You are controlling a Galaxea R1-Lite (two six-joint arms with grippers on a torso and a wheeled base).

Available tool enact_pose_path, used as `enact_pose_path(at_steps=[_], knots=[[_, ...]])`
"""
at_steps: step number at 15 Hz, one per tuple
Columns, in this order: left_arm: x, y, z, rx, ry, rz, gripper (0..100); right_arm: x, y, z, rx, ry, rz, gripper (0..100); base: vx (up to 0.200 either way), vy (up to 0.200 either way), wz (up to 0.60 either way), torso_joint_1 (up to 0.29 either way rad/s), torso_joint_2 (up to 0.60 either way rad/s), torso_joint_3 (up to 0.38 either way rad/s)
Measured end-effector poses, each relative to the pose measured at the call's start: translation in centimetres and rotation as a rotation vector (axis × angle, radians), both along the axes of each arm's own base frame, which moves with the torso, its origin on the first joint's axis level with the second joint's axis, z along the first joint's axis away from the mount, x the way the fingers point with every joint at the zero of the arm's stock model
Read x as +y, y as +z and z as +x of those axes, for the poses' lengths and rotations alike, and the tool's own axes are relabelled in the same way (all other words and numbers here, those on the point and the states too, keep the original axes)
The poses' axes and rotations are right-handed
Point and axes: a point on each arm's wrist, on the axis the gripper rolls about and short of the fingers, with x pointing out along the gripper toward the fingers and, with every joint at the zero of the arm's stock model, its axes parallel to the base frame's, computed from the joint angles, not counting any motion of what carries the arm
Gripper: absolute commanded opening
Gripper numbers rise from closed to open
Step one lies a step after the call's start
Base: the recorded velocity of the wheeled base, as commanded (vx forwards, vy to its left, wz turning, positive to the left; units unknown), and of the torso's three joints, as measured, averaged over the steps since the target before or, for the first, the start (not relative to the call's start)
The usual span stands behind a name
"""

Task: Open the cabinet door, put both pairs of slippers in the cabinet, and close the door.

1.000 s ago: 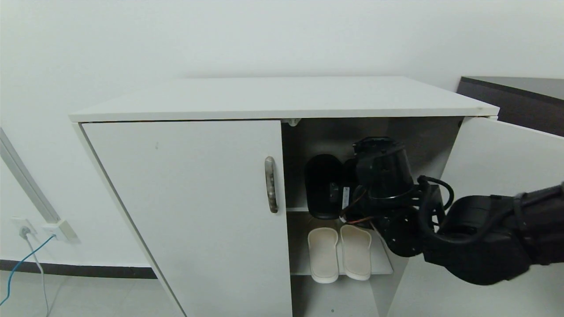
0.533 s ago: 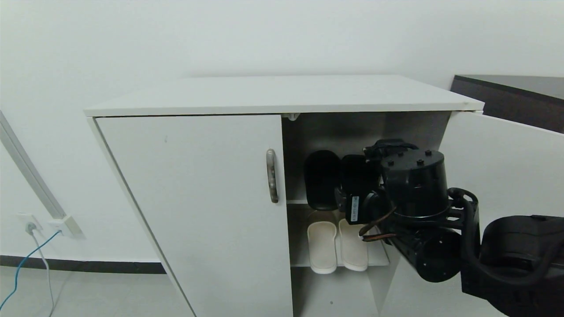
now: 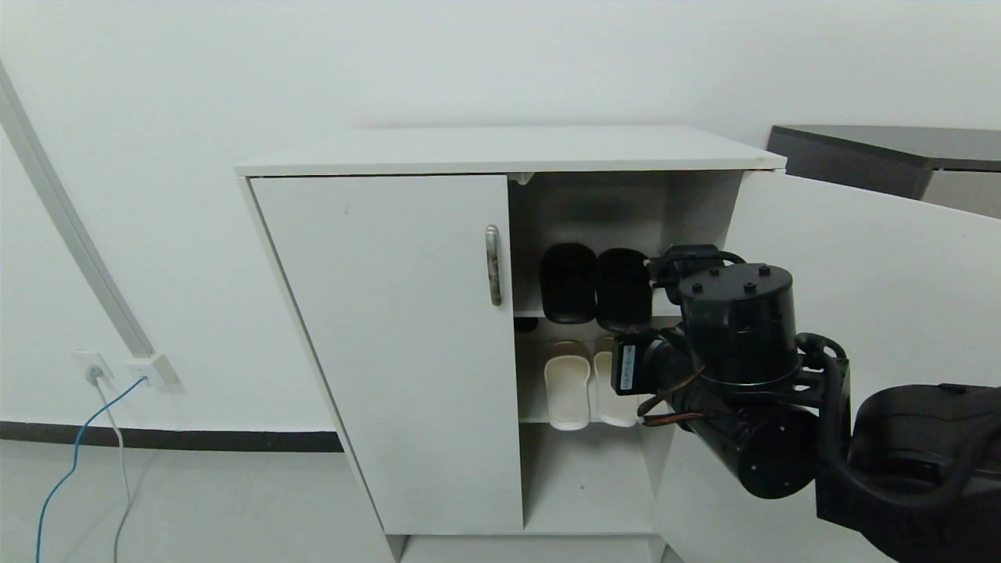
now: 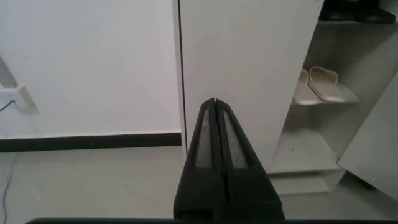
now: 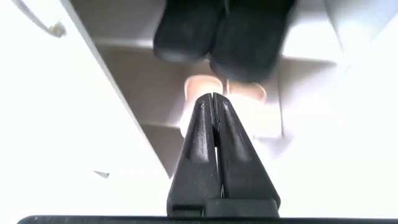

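Note:
The white cabinet (image 3: 508,148) has its left door (image 3: 391,336) closed and its right door (image 3: 868,266) swung open. A black pair of slippers (image 3: 596,285) stands on the upper shelf, and a white pair of slippers (image 3: 586,383) lies on the shelf below. My right arm is in front of the opening, just outside it. In the right wrist view my right gripper (image 5: 213,101) is shut on nothing, pointing at the black slippers (image 5: 217,31) and white slippers (image 5: 200,86). My left gripper (image 4: 215,104) is shut and empty, low before the closed door (image 4: 249,68).
A metal handle (image 3: 493,266) sits on the closed door. The cabinet's bottom compartment (image 3: 583,481) lies under the slipper shelves. A wall socket with a blue cable (image 3: 94,367) is at the left, and a dark desk (image 3: 884,148) stands behind the open door.
The camera has backed away, so the cabinet looks smaller. My right arm has drawn back out of the upper shelf, and both black slippers now show there.

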Motion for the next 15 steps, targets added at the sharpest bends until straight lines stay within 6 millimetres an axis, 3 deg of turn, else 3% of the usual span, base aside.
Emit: enact_pose_path(at_steps=[2, 15], knots=[[0.0, 0.0, 0.0, 0.000, 0.000, 0.000, 0, 0.1, -0.2, 0.1, 0.005, 0.000, -0.006, 0, -0.200, 0.000, 0.00, 0.007, 0.00, 0.005], [0.0, 0.0, 0.0, 0.000, 0.000, 0.000, 0, 0.1, -2.4, 0.7, 0.054, 0.013, -0.066, 0, 0.000, 0.000, 0.00, 0.000, 0.00, 0.000]])
